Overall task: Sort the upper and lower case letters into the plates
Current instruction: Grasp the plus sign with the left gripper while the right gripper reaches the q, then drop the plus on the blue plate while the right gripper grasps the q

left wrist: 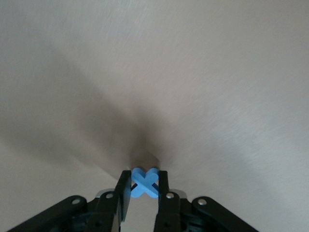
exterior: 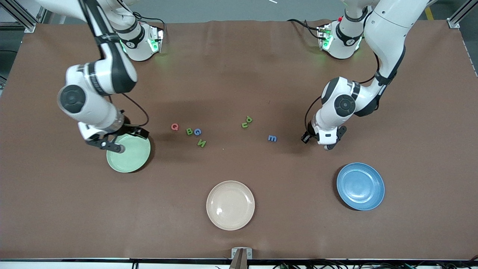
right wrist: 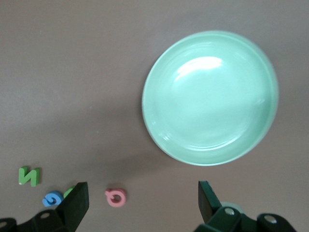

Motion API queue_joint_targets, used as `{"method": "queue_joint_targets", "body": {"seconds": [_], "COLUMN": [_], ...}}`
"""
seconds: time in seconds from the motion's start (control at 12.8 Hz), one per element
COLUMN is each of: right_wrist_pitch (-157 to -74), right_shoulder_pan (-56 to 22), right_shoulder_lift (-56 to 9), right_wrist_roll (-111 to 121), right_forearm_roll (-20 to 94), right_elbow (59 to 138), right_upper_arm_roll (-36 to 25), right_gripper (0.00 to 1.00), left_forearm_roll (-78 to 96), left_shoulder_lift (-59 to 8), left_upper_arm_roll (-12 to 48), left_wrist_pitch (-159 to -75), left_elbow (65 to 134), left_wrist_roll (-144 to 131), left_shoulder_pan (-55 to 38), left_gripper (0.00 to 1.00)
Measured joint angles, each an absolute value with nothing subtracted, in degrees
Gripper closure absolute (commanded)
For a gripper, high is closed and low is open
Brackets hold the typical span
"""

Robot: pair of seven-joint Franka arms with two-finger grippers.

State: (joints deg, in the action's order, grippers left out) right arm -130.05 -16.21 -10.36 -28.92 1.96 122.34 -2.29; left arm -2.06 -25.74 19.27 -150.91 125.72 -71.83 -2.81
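Letters: seven lie loose on the brown table [exterior: 239, 74], all farther from the front camera than the beige plate [exterior: 230, 205], which serves as the landmark here and holds nothing.
Beige plate: nearest the front camera, midway between the two arms' ends.
Blue plate [exterior: 360, 185]: a little farther than the beige plate, toward the left arm's end, holding nothing.
Green plate [exterior: 129, 153]: farther again, toward the right arm's end, holding nothing.
Capitals: N [exterior: 201, 143], B [exterior: 189, 131], G [exterior: 197, 131] and Q [exterior: 174, 127] cluster farther than the beige plate, toward the green plate.
Small letters: m [exterior: 272, 138] lies toward the blue plate; u [exterior: 244, 125] and p [exterior: 248, 120] touch each other, a bit farther.
Cross letter [left wrist: 145, 181]: pinched between the left gripper [exterior: 324, 144] fingers, low over bare table beside the m.
Step in hand: probably lifting the cross for a plate; I judge a straight rise best, as the grip looks to catch only its tips.
Left arm: elbow bent, wrist pointing down.
Right gripper [right wrist: 142, 200]: fingers spread wide, nothing between them, hovering over the green plate's rim.
Right arm: is moving.
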Motion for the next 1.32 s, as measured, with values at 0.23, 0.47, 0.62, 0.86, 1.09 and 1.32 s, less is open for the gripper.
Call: {"method": "queue_joint_targets", "body": {"seconds": [0.23,0.47,0.62,0.86,1.09,1.32], "right_wrist_pitch": [-139.62,-144.59,-147.40,-149.58,-149.53,-149.47], "right_shoulder_pan": [-21.65,-27.64,-29.11,-29.11,-29.11,-29.11], "right_shoulder_lift": [-11.12,-13.84,-16.30,-18.89,-19.47,-19.86], "right_wrist_roll": [-34.81,-40.96,-42.06,-41.96,-41.71,-41.03], "right_forearm_roll": [1.96,1.96,1.96,1.93,1.82,1.80], "right_elbow": [129.82,131.73,132.53,133.04,133.13,133.18], "right_upper_arm_roll": [-2.22,-2.16,-2.18,-2.55,-2.57,-2.58], "right_gripper": [0.00,0.00,0.00,0.00,0.02,0.04], "left_forearm_roll": [-6.52,-13.06,-14.06,-14.20,-14.78,-14.82], "left_shoulder_lift": [-25.41,-25.77,-27.08,-32.49,-38.39,-38.33], "left_upper_arm_roll": [18.69,18.47,18.37,16.49,15.12,16.06], "left_wrist_pitch": [-150.61,-149.44,-149.21,-148.63,-148.76,-146.05], "left_elbow": [121.08,116.09,112.60,107.51,103.03,101.88], "left_wrist_roll": [-71.33,-69.07,-66.53,-62.69,-61.77,-63.34], "left_shoulder_pan": [1.33,8.74,11.54,12.00,12.06,10.12], "left_gripper": [1.00,1.00,0.99,0.65,0.00,0.00]}}
